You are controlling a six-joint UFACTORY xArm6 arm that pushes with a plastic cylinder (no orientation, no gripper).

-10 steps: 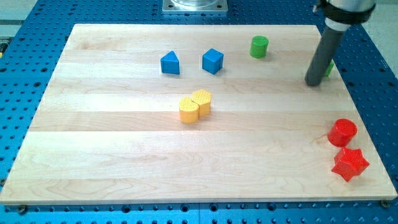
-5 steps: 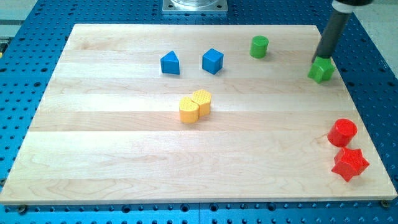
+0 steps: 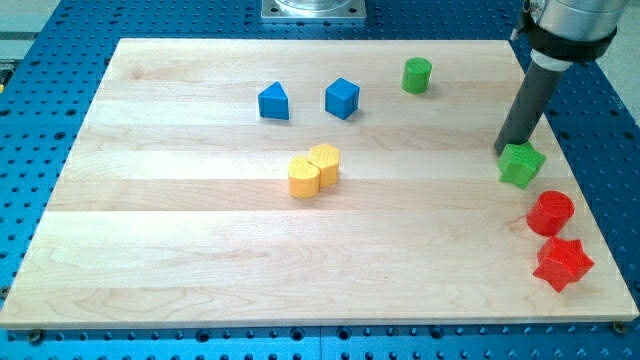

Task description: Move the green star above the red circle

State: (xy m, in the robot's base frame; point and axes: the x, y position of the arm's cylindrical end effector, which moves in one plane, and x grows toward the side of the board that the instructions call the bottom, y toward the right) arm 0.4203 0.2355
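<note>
My tip, a bare rod with nothing to grip, touches the top-left edge of the green star, which sits near the view's right edge, just above the red circle.

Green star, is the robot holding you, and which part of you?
Nothing is held. My tip only touches the green star at its upper-left edge, pushing it toward the red circle.
</note>
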